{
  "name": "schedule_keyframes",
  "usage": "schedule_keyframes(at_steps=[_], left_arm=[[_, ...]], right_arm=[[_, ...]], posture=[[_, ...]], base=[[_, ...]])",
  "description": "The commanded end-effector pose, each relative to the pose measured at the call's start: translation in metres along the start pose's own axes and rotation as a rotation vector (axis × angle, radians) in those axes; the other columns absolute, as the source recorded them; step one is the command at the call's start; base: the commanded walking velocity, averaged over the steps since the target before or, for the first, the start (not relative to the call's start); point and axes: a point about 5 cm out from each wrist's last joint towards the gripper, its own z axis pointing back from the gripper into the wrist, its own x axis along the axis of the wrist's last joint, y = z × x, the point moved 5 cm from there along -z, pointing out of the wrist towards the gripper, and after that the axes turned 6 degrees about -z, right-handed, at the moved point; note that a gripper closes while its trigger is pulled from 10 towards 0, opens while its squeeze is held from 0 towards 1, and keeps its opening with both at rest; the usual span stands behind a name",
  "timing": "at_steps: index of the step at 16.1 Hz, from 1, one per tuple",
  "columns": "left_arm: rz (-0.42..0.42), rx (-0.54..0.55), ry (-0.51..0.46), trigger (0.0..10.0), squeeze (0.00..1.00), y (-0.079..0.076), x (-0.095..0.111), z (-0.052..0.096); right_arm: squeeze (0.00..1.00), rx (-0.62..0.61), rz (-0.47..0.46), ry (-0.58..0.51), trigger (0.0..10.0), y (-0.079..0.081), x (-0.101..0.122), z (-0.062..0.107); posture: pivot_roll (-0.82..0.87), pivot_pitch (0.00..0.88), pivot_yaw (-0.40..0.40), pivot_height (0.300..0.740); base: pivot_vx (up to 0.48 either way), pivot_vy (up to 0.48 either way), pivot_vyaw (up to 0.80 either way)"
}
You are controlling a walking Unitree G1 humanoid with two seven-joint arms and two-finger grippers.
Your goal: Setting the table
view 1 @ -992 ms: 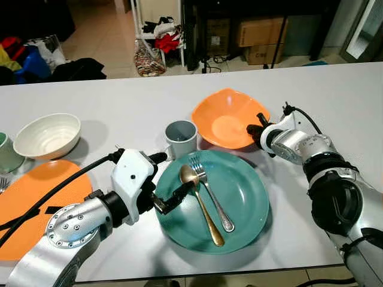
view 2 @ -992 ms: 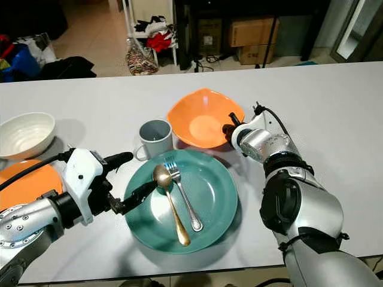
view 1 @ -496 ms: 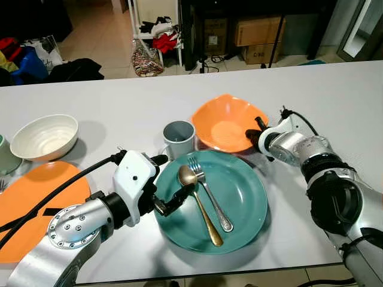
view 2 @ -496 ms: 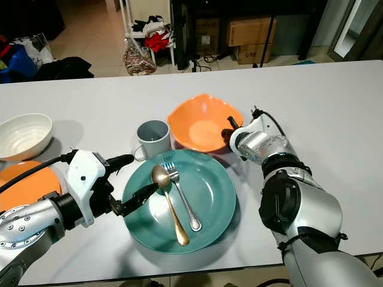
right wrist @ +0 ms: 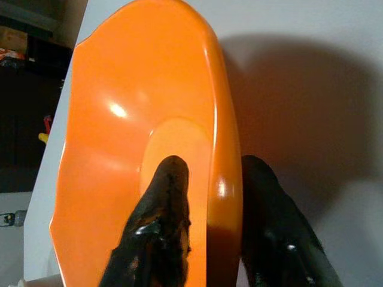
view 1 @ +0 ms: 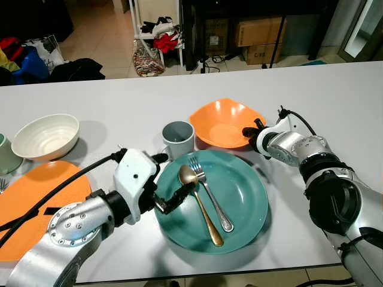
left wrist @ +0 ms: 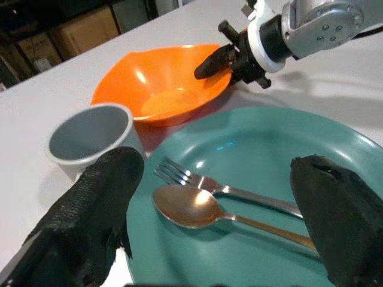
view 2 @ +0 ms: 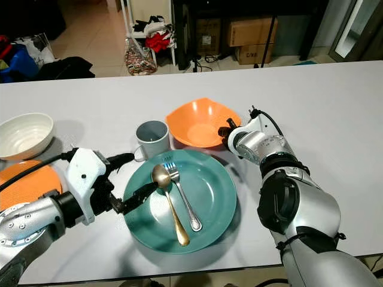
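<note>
A glossy orange plastic bowl with a wavy, squarish rim sits tilted on the matte white table, just behind a smooth round teal plate. The right gripper pinches the bowl's right rim, one black finger inside and one outside the wall. On the plate lie a gold metal spoon and a silver metal fork, side by side. A grey ceramic mug stands just left of the bowl, touching the plate's edge. The left gripper hovers at the plate's left rim, its textured black fingers spread wide apart. Farther left are a ribbed cream bowl and a flat orange plate.
</note>
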Motion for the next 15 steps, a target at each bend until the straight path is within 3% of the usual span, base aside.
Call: schedule_keyframes(at_steps=[1,9,13,14,15], left_arm=[[-0.004,0.000,0.001,10.0,0.00,-0.001,0.001,0.000],[0.017,0.009,-0.035,10.0,0.00,0.000,0.002,-0.006],[0.021,0.004,-0.054,10.0,0.00,0.000,0.003,-0.011],[0.028,0.015,-0.059,10.0,0.00,0.001,0.003,-0.011],[0.039,0.036,-0.065,10.0,0.00,0.002,0.003,-0.009]], right_arm=[[1.00,0.031,-0.008,-0.003,10.0,0.015,0.003,0.001],[1.00,0.164,-0.098,0.068,10.0,0.025,0.026,0.022],[1.00,0.240,-0.086,0.102,10.0,0.036,0.040,0.039],[0.02,0.254,-0.049,0.110,10.0,0.037,0.043,0.047],[0.00,0.262,-0.023,0.112,10.0,0.035,0.044,0.053]], posture=[[0.05,0.000,0.079,0.740],[0.00,0.000,0.086,0.740],[-0.03,0.000,0.089,0.740],[-0.03,0.000,0.085,0.740],[-0.03,0.000,0.082,0.740]], base=[[0.000,0.000,0.00],[0.000,0.000,0.00],[0.000,0.000,0.00],[0.000,0.000,0.00],[0.000,0.000,0.00]])
